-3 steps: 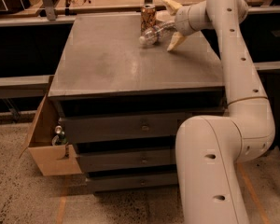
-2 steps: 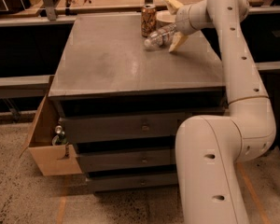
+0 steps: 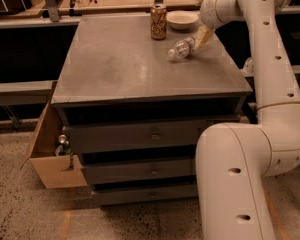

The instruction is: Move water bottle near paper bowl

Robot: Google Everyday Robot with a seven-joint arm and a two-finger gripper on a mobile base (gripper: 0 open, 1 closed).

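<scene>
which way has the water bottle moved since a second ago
Yes. The water bottle was beside the drink can; now it lies further right of the can, in front of the paper bowl, with the tool at its right end.

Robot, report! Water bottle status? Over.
Gripper at base of clear ribbed plastic water bottle, far right of table. Bottle on its side, apart from cream-white round paper bowl. Brown-gold drink can beside bowl.

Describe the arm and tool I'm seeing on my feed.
The arm is glossy cream-white, built of thick rounded tubular segments with small dark dots along them and a thin tan seam ring at one joint. No cables show. The tool, at the far right of the cabinet top, is pale yellow.
</scene>
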